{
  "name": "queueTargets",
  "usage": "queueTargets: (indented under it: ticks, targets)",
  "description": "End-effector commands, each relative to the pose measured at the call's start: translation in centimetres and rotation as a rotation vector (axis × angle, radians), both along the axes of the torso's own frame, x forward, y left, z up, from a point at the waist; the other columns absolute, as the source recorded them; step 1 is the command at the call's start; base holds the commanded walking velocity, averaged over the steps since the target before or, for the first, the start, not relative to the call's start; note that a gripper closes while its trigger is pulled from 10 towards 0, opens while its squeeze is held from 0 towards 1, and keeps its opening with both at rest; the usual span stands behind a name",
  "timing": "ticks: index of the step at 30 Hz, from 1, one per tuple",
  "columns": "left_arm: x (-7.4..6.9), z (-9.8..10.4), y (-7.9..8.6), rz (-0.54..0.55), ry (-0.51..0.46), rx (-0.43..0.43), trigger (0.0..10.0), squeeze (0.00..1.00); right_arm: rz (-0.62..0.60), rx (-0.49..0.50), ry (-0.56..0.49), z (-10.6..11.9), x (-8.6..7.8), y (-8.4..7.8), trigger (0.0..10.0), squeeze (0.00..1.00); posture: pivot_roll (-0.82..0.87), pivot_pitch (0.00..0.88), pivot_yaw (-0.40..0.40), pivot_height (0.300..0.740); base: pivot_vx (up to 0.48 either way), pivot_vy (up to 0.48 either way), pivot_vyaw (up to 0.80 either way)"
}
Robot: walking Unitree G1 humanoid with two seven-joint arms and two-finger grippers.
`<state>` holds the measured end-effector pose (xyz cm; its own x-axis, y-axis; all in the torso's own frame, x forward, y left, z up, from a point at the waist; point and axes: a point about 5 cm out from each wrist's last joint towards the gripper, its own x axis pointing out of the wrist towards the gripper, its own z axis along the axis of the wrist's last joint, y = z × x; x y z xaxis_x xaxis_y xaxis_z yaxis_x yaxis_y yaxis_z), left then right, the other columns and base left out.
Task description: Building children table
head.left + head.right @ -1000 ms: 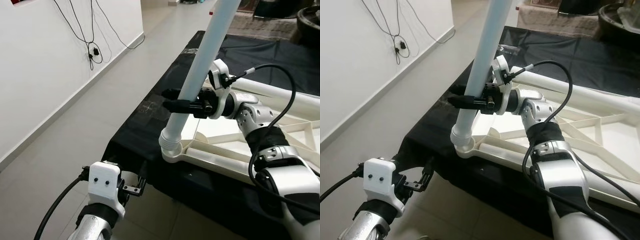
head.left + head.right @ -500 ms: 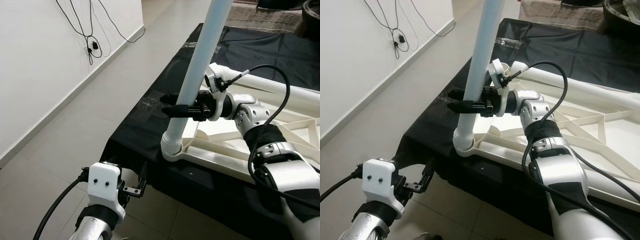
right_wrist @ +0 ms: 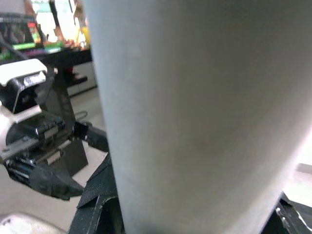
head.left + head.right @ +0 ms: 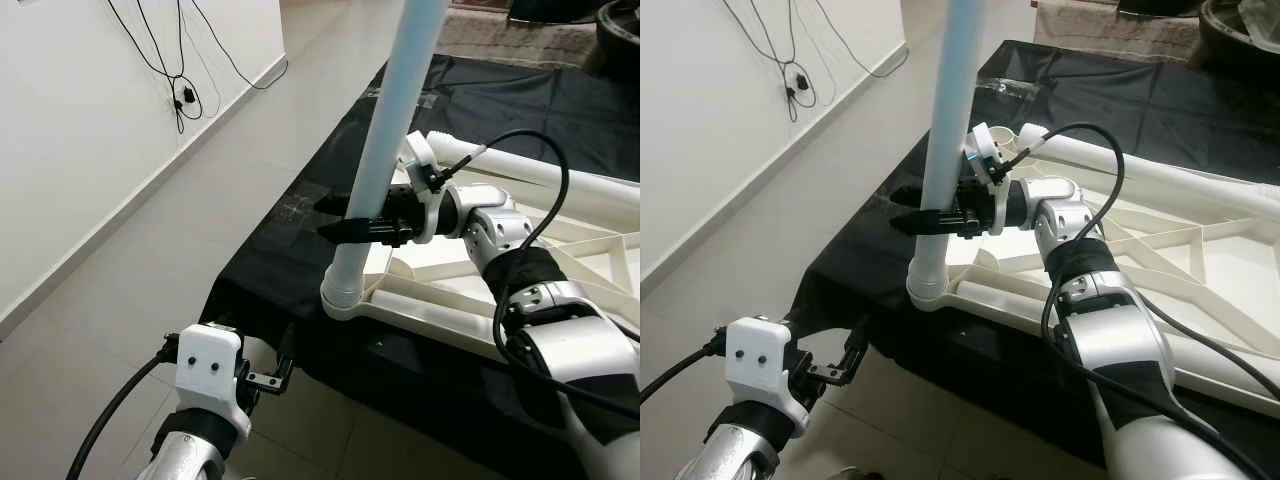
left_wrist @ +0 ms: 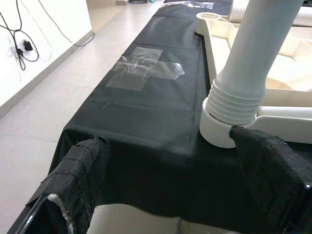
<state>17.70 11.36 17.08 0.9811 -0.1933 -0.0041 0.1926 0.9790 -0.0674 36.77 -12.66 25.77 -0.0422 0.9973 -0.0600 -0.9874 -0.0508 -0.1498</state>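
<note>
A white table leg [image 4: 392,120] stands nearly upright, its ribbed foot in the corner socket [image 4: 340,300] of the upturned white table top [image 4: 480,300]. My right gripper [image 4: 345,229] is shut on the leg a little above the socket, its black fingers pointing left. The right wrist view has the leg [image 3: 195,117] pressed close against the camera. My left gripper [image 4: 272,378] hangs low in front of the table edge, open with nothing in it. Its fingers [image 5: 80,175] frame the socket [image 5: 229,122] from a distance.
A black cloth [image 4: 300,225] covers the low surface, with a cross of clear tape [image 5: 144,70] on it. A second white leg [image 4: 545,172] lies along the table top's far side. Tiled floor [image 4: 150,270] and a white wall with hanging cables [image 4: 182,95] are to the left.
The leg has tipped a little more upright in its socket, with my right gripper still on it and shifted slightly left. The left arm has not moved.
</note>
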Motion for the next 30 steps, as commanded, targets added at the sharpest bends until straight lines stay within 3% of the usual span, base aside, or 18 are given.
queueTargets:
  ticks: [1,16,26,30]
  targets:
    - [0.0,-0.5,0.2,0.004,0.023,0.024,10.0,0.0,0.013,-0.059,-0.012,-0.5,-0.1,0.2,10.0,0.0,0.1,0.185,0.027,0.74,0.0,0.0,0.0]
    - [0.4,-0.6,0.0,0.014,0.017,0.021,10.0,0.0,0.084,-0.17,-0.056,-1.0,-0.5,1.9,10.0,0.0,0.09,0.189,0.011,0.74,0.0,0.0,0.0]
    - [0.5,-0.6,0.0,0.018,0.012,0.021,10.0,0.0,0.078,-0.194,-0.055,-1.3,-0.3,2.3,10.0,0.0,0.08,0.188,0.007,0.74,0.0,0.0,0.0]
    - [0.6,-0.6,0.1,0.022,0.009,0.021,10.0,0.0,0.053,-0.237,-0.049,-1.9,-0.2,3.1,10.0,0.0,0.09,0.188,0.007,0.74,0.0,0.0,0.0]
